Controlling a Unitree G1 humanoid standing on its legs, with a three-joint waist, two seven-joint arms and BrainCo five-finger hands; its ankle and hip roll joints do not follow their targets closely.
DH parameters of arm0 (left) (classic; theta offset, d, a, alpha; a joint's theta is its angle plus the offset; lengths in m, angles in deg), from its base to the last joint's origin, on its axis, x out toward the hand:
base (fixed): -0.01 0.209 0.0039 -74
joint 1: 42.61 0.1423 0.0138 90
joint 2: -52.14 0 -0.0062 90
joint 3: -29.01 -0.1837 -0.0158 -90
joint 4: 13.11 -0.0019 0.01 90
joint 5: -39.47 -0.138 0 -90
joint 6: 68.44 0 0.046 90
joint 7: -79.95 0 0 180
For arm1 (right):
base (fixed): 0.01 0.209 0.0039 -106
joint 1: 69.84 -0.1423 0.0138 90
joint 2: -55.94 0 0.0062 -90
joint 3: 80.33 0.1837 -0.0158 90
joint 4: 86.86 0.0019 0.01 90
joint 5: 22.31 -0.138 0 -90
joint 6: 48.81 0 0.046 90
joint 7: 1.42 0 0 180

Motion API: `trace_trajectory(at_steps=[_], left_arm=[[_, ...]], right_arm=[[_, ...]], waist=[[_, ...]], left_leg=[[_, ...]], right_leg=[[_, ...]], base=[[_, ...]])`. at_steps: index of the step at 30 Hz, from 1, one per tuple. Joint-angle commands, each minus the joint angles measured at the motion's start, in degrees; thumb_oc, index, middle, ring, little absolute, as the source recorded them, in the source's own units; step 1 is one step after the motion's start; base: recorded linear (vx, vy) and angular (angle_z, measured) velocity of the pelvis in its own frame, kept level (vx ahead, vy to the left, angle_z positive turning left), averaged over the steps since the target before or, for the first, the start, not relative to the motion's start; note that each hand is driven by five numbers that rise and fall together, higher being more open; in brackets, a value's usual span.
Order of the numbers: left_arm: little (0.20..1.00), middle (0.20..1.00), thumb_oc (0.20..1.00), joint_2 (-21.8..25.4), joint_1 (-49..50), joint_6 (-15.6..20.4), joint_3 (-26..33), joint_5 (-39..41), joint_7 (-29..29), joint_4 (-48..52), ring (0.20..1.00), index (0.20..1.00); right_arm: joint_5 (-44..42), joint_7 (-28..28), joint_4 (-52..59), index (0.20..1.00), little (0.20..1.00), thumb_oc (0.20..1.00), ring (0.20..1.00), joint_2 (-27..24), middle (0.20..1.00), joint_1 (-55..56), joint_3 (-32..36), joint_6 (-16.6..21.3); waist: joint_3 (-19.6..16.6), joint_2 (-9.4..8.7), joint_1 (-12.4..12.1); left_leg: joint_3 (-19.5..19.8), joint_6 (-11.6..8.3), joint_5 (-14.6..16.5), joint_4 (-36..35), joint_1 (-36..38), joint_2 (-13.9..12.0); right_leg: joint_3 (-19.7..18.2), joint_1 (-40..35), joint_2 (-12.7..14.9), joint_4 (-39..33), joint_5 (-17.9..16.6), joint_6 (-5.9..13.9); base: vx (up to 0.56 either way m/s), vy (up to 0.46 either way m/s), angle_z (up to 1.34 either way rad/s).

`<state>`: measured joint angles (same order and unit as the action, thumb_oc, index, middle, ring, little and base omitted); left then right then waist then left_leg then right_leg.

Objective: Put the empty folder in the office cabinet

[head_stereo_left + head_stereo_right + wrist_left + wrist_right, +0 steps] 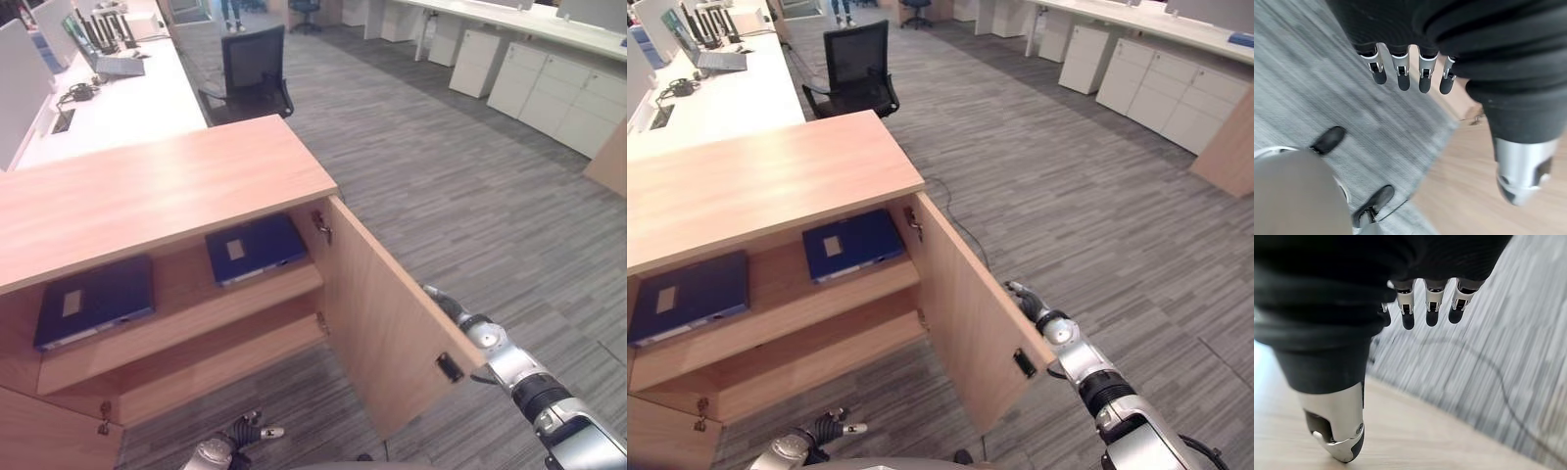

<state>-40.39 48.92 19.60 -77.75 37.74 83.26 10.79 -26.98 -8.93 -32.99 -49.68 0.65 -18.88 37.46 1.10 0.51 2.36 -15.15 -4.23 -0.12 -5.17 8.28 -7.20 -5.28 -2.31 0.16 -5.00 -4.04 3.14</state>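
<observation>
Left eye view shows the wooden cabinet [147,191] at centre left, its right door [387,323] swung wide open toward the lower middle of the frame. Two dark blue folders lie flat on the upper shelf [186,313]: one folder [96,301] at the left, the other folder [255,248] at the right, well apart (each has a pale label). The right hand [1415,298] is at the outer face of the door; its fingers [1431,316] hang straight and hold nothing, though contact with the door seems likely rather than certain. The left hand [1410,58] is low at the bottom edge, fingers relaxed and empty, above grey carpet [470,186]. An office chair [250,73] stands in the upper middle.
</observation>
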Motion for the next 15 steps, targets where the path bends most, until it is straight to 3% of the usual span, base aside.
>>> trace_trajectory(at_steps=[1,8,15], left_arm=[[1.000,1.000,1.000,0.93,0.61,-0.14,-1.21,-5.06,-1.44,-7.02,1.000,1.000],[1.000,1.000,1.000,2.05,0.85,1.42,0.50,-6.89,-1.31,-8.12,1.000,1.000],[1.000,1.000,1.000,2.57,0.86,1.53,2.48,-6.73,-1.80,-9.44,1.000,1.000]], right_arm=[[-7.17,-6.15,0.87,1.000,1.000,1.000,1.000,1.79,1.000,-2.77,-3.93,4.70],[-16.00,-14.21,10.84,1.000,1.000,1.000,1.000,-1.03,1.000,-2.49,-9.72,5.68],[-15.62,-16.08,12.35,1.000,1.000,1.000,1.000,-0.50,1.000,-2.43,-12.79,5.64]], waist=[[-0.51,-3.07,-2.62],[-0.22,-3.47,-3.83],[0.06,-3.91,-5.49]], left_leg=[[3.30,2.30,3.31,0.87,-3.22,3.21],[4.03,1.88,2.84,0.76,-3.82,3.18],[6.55,1.57,2.07,0.83,-5.31,3.19]], right_leg=[[6.45,2.76,3.63,0.00,2.20,4.61],[8.11,2.88,4.28,0.00,2.20,4.81],[10.40,2.97,4.79,0.00,2.62,4.63]], base=[[0.00,0.000,0.00],[0.00,0.001,0.11],[0.00,-0.015,0.15]])
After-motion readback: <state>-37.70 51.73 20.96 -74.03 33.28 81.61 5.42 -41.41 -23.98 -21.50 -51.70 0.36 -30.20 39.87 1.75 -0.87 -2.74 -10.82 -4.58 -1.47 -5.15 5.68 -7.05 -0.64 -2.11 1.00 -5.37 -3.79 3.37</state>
